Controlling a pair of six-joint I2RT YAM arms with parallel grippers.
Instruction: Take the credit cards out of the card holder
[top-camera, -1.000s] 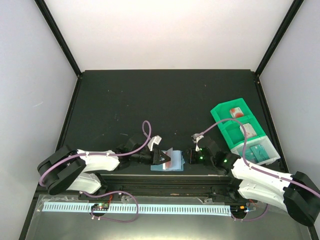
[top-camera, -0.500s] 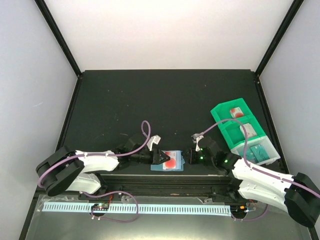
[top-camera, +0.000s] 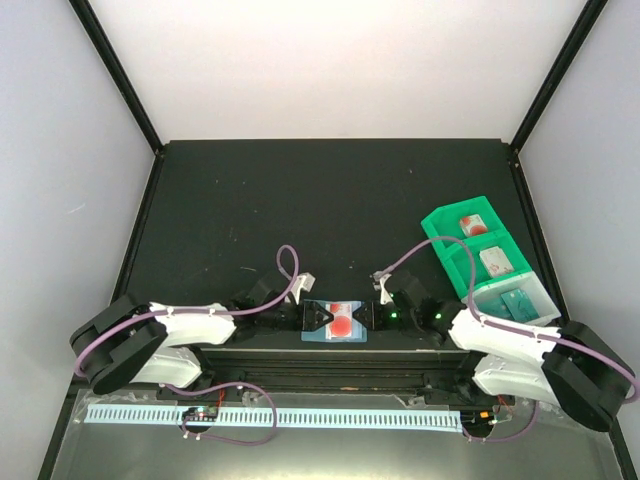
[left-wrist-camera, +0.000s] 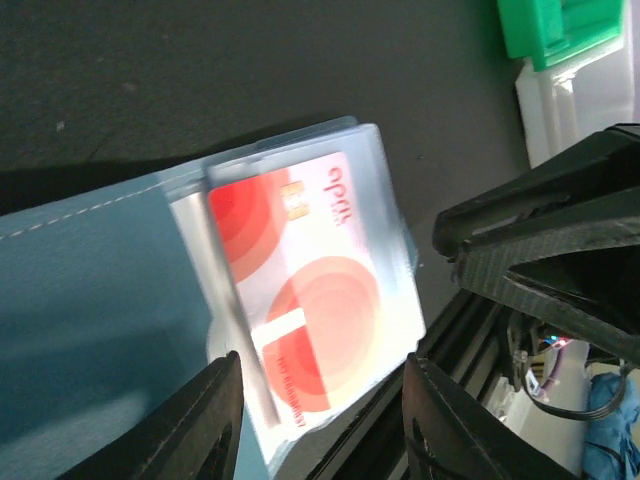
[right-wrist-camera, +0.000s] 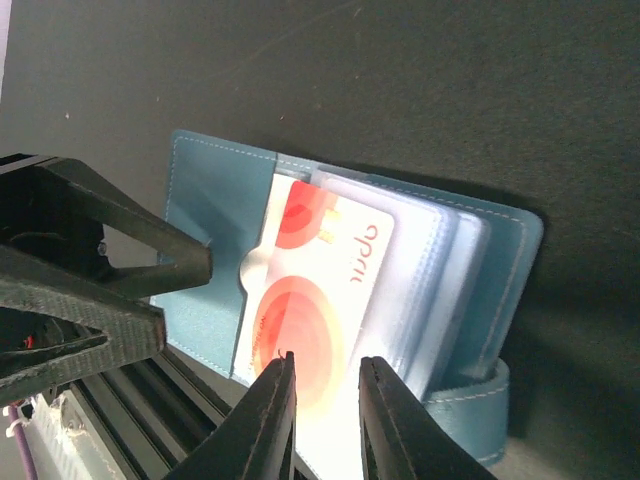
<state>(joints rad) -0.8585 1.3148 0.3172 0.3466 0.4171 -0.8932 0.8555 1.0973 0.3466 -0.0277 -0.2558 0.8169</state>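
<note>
The light-blue card holder (top-camera: 335, 335) lies open near the table's front edge, also in the left wrist view (left-wrist-camera: 90, 300) and the right wrist view (right-wrist-camera: 215, 200). A white card with red blotches (top-camera: 342, 320) lies in its clear sleeves (left-wrist-camera: 320, 290) (right-wrist-camera: 320, 290). My left gripper (top-camera: 316, 318) (left-wrist-camera: 320, 420) is part open at the holder's left side. My right gripper (top-camera: 368, 318) (right-wrist-camera: 325, 415) hovers at the card's right side, jaws a narrow gap apart. A red-blotched card (top-camera: 470, 224), a pale card (top-camera: 497, 261) and a teal card (top-camera: 517, 303) lie in the tray.
The green compartment tray (top-camera: 440, 220) stands at the right, its nearest compartment white (top-camera: 545, 300); its corner shows in the left wrist view (left-wrist-camera: 550, 30). A black rail (top-camera: 330, 355) runs along the table's front edge just below the holder.
The holder's raised flap has dropped flat, showing the red-blotched card. My right gripper has moved slightly left beside the holder. My left gripper stays at its left side.
</note>
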